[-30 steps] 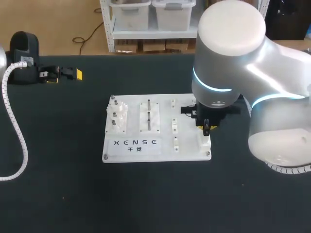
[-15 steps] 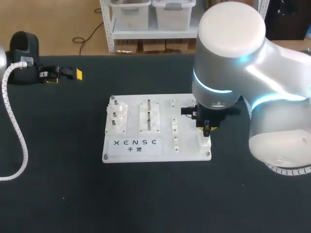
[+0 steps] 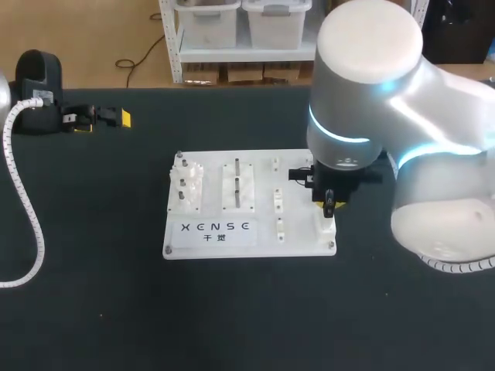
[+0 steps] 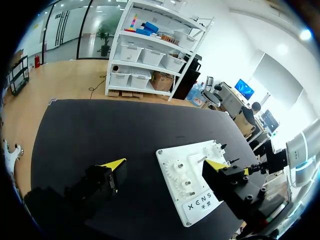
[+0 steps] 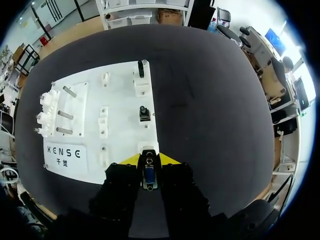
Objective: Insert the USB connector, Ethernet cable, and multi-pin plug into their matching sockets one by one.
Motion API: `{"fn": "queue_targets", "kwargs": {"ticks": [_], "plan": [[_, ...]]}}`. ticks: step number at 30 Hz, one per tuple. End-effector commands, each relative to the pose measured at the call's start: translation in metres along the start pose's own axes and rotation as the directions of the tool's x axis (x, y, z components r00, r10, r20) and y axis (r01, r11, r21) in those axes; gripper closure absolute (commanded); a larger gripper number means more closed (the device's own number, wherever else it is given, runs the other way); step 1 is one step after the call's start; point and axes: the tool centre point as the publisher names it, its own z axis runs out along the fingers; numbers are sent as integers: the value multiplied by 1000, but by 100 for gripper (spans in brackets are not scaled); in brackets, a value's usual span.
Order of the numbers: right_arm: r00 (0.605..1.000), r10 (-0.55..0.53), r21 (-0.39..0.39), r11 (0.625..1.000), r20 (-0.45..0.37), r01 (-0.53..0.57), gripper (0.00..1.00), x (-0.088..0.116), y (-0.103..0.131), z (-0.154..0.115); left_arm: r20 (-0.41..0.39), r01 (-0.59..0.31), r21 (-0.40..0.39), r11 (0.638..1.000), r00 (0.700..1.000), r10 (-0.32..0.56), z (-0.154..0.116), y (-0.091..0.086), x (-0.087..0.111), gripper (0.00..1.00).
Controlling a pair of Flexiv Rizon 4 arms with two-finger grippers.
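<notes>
Now right tool (image 5: pixel 149 161) clamps plug (image 5: pixel 148 176) by body: likely light, stiff, pins fragile; left tool (image 4: pixel 165 166) gapes empty.

Board (image 3: pixel 298 241) on table (image 3: pixel 116 309); right gripper (image 5: pixel 149 160) (with plug (image 5: pixel 149 176)) over its right edge.

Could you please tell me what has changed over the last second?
Hardly anything: the right arm's elbow shifted slightly. The right hand stays over the white board's right edge, shut on the connector; the left hand stays open.
</notes>
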Motion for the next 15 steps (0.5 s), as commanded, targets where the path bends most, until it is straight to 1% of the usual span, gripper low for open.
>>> {"fn": "queue_targets", "kwargs": {"ticks": [1, 5, 15], "plan": [[1000, 4, -1, 1000, -13, -4, 100, 2, 0, 16, 0, 0, 0, 1000, 1000, 0, 0, 0, 0, 0], [1000, 7, -12, 1000, -27, -7, 100, 2, 1, 18, 0, 0, 0, 1000, 1000, 0, 0, 0, 0, 0], [999, 2, 17, 1000, -45, -1, 100, 4, -2, 27, 0, 0, 0, 1000, 1000, 0, 0, 0, 0, 0]]}}
